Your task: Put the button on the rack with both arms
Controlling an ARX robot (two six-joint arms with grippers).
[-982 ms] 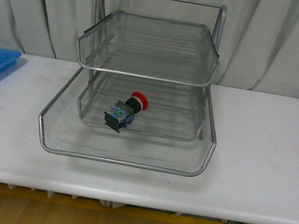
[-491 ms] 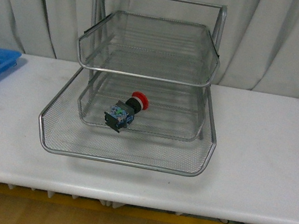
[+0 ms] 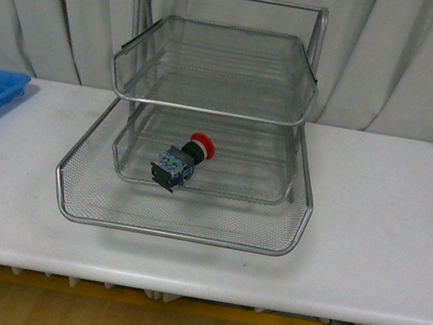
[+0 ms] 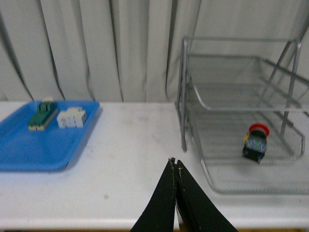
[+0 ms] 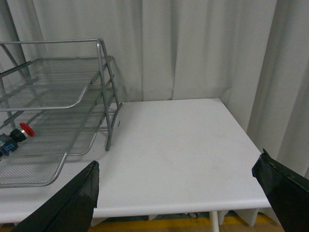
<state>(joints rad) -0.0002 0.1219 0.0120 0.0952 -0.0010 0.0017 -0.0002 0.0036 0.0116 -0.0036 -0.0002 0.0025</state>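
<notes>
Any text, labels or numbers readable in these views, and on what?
None readable in any view.
Button: any print on its bluish body is too small and blurred to read.
White part and green part in the blue tray: too small to tell.
Rack: bare wire mesh, no label seen.

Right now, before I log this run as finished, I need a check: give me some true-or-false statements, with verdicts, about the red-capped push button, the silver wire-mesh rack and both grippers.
1. The red-capped push button lies inside the silver wire-mesh rack. True.
2. The left gripper is wide open. False: its fingers are shut together, with nothing between them.
3. The right gripper grips the button. False: it is open and empty, away from the rack.
4. The blue plastic tray holds a green part and a white part. True.
5. The button sits on the top tier. False: that tier is empty and the button lies lower.
</notes>
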